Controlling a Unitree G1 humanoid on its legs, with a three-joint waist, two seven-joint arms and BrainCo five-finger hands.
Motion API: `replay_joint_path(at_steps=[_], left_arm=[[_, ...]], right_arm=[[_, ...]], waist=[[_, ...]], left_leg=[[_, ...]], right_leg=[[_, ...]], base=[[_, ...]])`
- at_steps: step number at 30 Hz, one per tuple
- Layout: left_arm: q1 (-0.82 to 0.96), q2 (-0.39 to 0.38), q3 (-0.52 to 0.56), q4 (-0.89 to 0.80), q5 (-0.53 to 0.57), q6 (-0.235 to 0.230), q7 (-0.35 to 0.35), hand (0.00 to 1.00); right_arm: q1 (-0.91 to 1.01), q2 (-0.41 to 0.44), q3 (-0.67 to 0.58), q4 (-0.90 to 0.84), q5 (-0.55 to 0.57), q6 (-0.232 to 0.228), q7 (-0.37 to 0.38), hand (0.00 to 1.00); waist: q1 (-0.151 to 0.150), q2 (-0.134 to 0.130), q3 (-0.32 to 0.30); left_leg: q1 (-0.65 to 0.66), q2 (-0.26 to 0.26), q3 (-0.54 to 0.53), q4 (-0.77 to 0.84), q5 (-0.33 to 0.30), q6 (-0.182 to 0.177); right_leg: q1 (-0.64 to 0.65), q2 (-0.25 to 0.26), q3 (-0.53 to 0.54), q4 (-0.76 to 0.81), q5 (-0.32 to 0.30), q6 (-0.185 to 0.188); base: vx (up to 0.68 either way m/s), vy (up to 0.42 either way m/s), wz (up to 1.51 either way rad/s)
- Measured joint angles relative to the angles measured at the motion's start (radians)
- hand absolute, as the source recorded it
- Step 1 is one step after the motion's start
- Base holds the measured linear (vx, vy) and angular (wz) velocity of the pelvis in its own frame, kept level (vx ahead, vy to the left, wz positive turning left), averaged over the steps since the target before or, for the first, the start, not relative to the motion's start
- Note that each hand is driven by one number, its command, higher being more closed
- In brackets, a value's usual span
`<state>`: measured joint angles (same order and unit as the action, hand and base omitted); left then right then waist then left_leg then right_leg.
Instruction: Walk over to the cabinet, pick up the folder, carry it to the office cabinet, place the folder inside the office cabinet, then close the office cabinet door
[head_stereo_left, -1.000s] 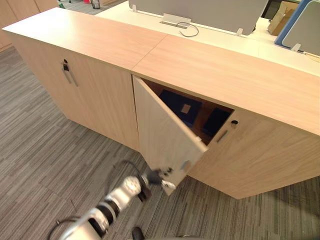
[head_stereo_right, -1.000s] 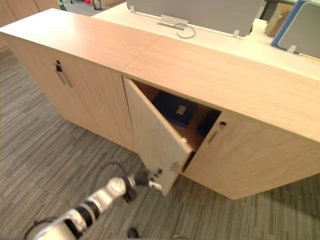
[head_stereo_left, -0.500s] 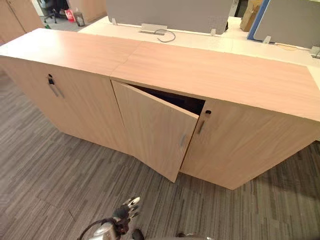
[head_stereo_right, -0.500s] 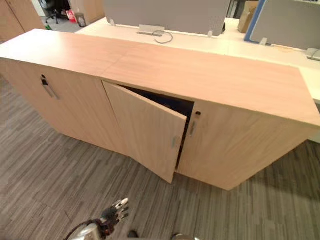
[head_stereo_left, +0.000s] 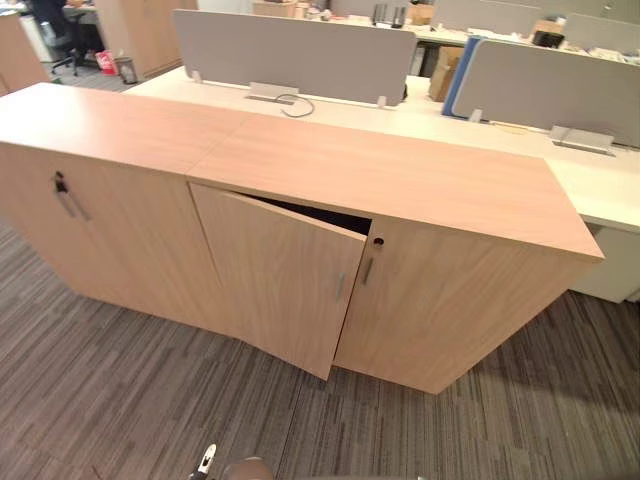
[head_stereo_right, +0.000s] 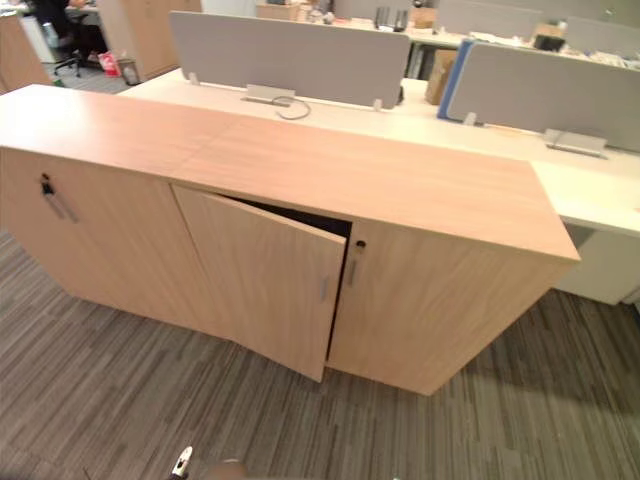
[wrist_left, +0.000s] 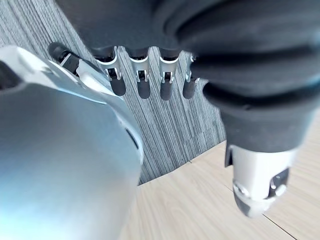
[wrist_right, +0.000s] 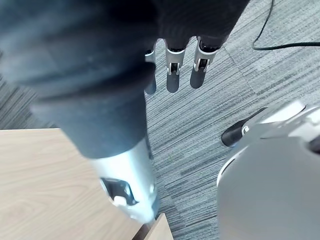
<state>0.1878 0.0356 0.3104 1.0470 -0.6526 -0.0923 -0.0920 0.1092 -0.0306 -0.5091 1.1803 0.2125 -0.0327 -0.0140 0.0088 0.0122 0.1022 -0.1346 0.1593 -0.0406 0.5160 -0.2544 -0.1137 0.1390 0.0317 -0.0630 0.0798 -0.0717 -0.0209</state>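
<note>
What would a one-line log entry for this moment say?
office cabinet door: ajar | left hand: open, empty | right hand: open, empty

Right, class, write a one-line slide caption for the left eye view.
Wooden office cabinet with its left door standing ajar, desks with grey dividers behind it.

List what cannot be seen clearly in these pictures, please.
Folder: eye views; the nearly shut door of the office cabinet covers the inside, and the gap is dark.
Left hand: eye views, cut off by the bottom edge.
Door handle: eye views, too small for detail.
</note>
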Motion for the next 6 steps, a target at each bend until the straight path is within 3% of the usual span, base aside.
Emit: replay_joint_path(at_steps=[1,2,4,6], left_arm=[[0.006,-0.009,-0.018,0.002,0.000,-0.001,-0.010,0.00],[0.007,-0.006,-0.020,0.002,0.004,-0.005,-0.016,0.00],[0.000,0.012,-0.039,0.001,0.037,-0.014,-0.025,0.00],[-0.010,0.023,-0.070,0.002,0.080,-0.016,-0.032,0.00]], right_arm=[[-0.010,-0.015,0.006,0.009,-0.002,0.000,0.002,0.00],[-0.013,-0.019,0.035,0.009,-0.007,0.000,0.004,0.00],[0.004,-0.004,0.044,0.007,-0.039,0.001,0.011,0.00],[0.019,0.000,0.060,0.001,-0.040,0.003,0.012,0.00]], waist=[[0.002,0.019,-0.004],[0.004,0.020,-0.007],[-0.008,-0.014,-0.030],[-0.018,-0.032,-0.048]], left_leg=[[0.040,-0.033,-0.055,-0.094,0.061,0.021],[0.053,-0.040,-0.025,-0.122,0.070,0.038],[0.087,-0.081,0.002,-0.214,0.111,0.054],[0.136,-0.117,0.014,-0.330,0.170,0.067]], right_leg=[[-0.010,0.001,0.032,-0.001,0.003,0.014],[-0.007,-0.014,0.048,-0.007,0.005,0.024],[-0.012,-0.061,0.058,-0.026,0.012,0.046],[-0.017,-0.098,0.058,-0.038,0.014,0.062]], base=[[0.03,0.218,-0.81],[0.03,0.217,-0.63],[0.04,0.194,-0.18],[0.05,0.098,0.01]])
